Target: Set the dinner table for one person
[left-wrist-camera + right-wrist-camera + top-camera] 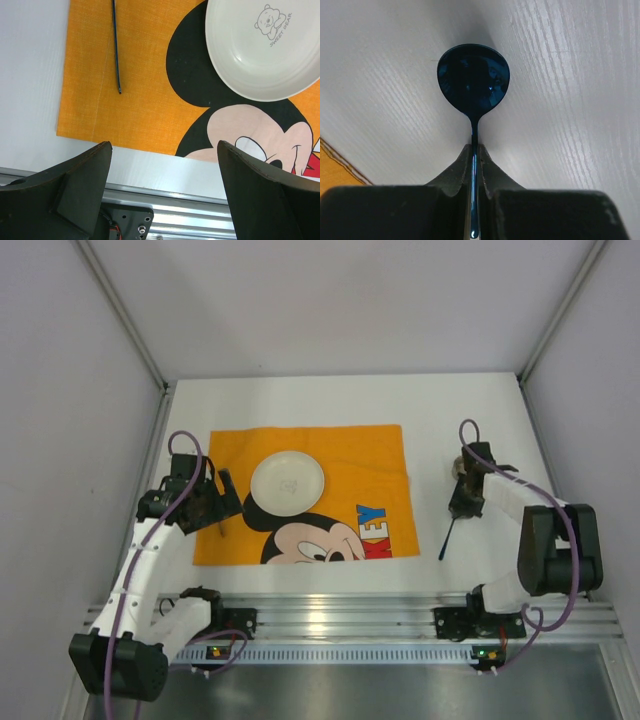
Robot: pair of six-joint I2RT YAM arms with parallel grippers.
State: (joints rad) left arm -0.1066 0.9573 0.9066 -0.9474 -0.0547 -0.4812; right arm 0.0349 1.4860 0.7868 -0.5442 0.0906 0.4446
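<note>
Right hand (474, 150): closed on the thin neck of a spoon (473, 80), one finger on each side, over bare table to the right of the mat.
Left hand (162, 147): open, jaws wide apart, holding nothing, above the near left corner of the mat.
Hands: two.
Spoon: one, dark blue and glossy; the round bowl sticks out past the fingertips and the handle runs back toward the near edge. I cannot tell whether it touches the table.
Table (330, 400): one, plain white, under everything, with a ribbed metal rail (340, 610) along its near edge.
Mat (350, 455): one, orange Mickey Mouse cloth, flat on the left and middle of the table.
Plate (260, 50): one, white with a small bear print, on the mat over Mickey's ear.
Thin dark handle (116, 45): one, lying on the mat's left part, left of the plate and apart from it; its far end is cut off.
</note>
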